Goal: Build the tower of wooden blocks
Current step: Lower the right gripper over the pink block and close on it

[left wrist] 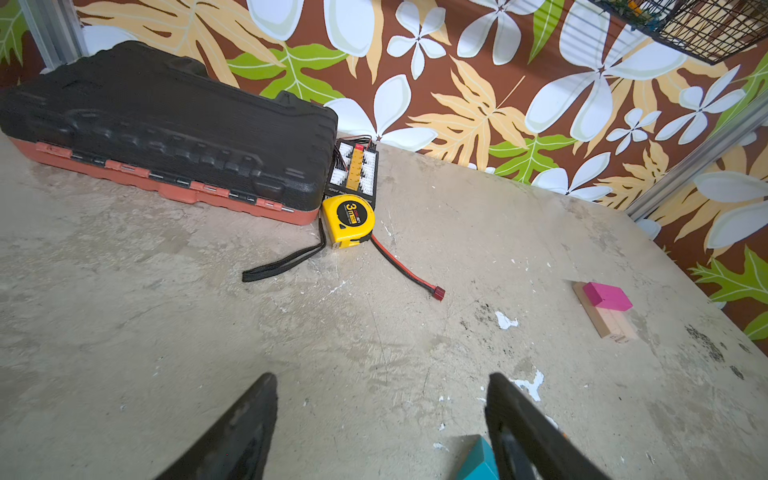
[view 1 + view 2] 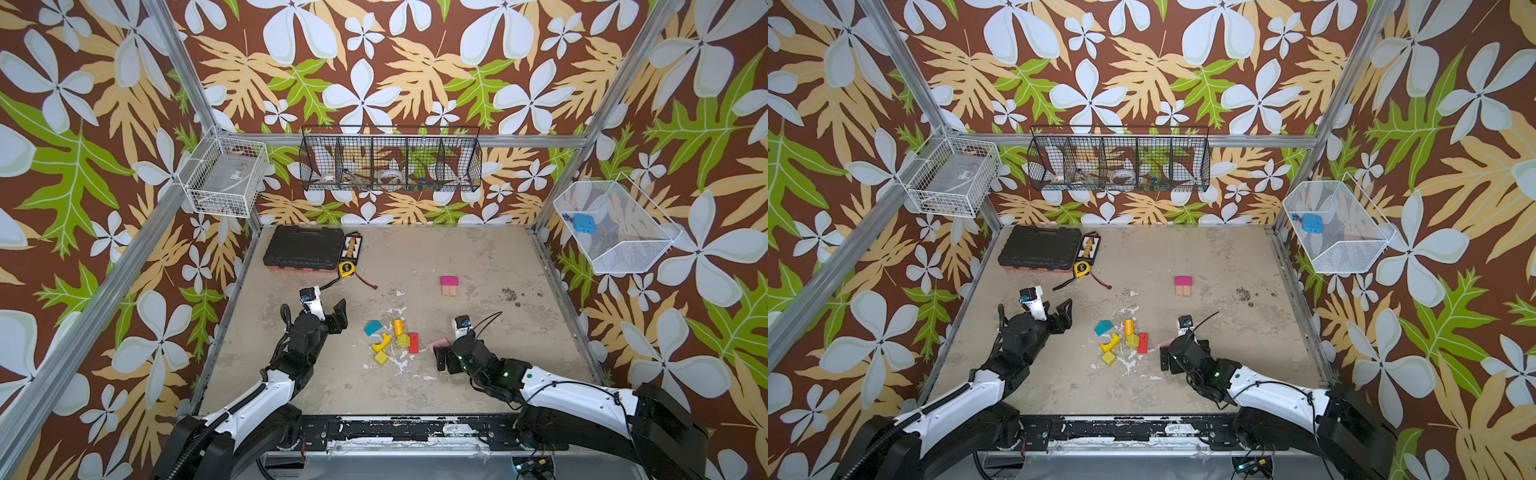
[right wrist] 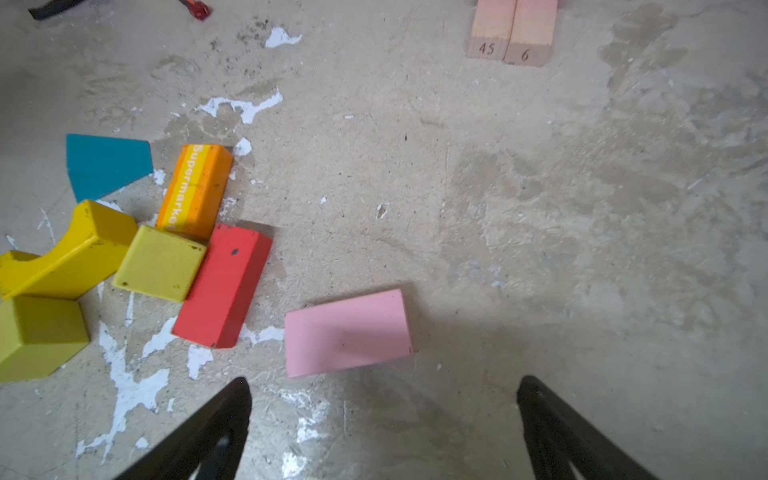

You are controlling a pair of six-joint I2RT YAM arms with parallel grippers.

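Your right jaws stand wide and empty, the pink block (image 3: pixel 348 332) just ahead on the surface (image 3: pixel 540 208). Your left jaws gape too, holding nothing.

The teal wooden wedge (image 1: pixel 478 461) is cut off at the frame's lower edge, partly behind the left gripper's (image 1: pixel 381 376) black jaw; two tan wood planks (image 3: pixel 513 29) lie at the right, partly under a bright pink block.

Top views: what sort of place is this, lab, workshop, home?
Probably a purpose-built robot test cell, not a real room: aluminium frame posts hold wallpapered panels around a worn tabletop, with wire baskets hung on the walls and a black tool case as a prop.
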